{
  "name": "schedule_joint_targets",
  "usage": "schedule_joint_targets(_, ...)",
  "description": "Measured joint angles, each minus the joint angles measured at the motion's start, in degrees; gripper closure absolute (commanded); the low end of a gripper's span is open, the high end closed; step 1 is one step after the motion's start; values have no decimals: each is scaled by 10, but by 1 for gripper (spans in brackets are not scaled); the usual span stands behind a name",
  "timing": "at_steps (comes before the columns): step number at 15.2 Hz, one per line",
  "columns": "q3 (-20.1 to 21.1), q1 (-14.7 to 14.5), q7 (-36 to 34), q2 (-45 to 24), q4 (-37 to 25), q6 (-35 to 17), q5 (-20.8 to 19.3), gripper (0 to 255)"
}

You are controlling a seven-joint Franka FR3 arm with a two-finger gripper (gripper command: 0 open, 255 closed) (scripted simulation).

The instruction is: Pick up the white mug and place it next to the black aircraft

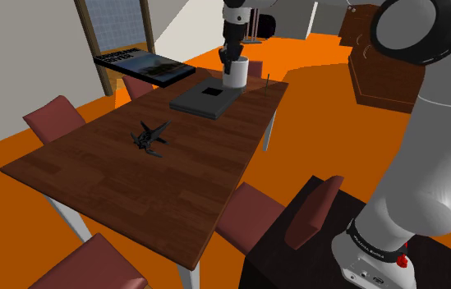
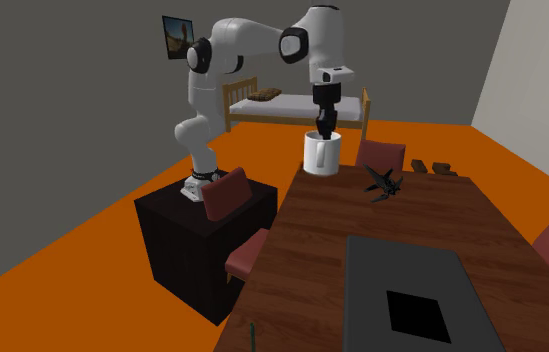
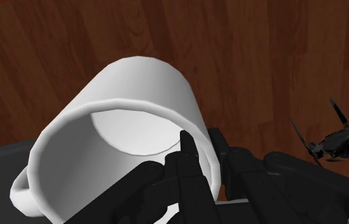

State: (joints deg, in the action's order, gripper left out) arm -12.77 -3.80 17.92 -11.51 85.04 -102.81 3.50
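The all-black two-finger gripper (image 3: 199, 145) pinches the rim wall of the plain white cylindrical mug (image 3: 135, 95), one finger inside and one outside, over the dark wooden table (image 1: 92, 176) beside a flat grey slab (image 1: 205, 100). That thin-wall pinch (well off-centre) could let the mug swing or slip in transit, or knock the small black model aircraft (image 1: 151, 137) at set-down.

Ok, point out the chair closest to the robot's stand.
The dark red chair right against the stand; the others stand farther off around the table.
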Motion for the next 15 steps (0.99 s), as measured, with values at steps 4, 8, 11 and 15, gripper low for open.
schedule_joint_targets(4, 19, -32, -52, 5, 3, 0, -11, 255)
schedule_joint_targets(8, 37, -62, -101, 2, 3, -2, -20, 255)
schedule_joint_targets(11, 53, -87, -142, -4, -7, 1, -27, 255)
schedule_joint_targets(15, 71, -118, -194, -28, -44, 15, -34, 255)
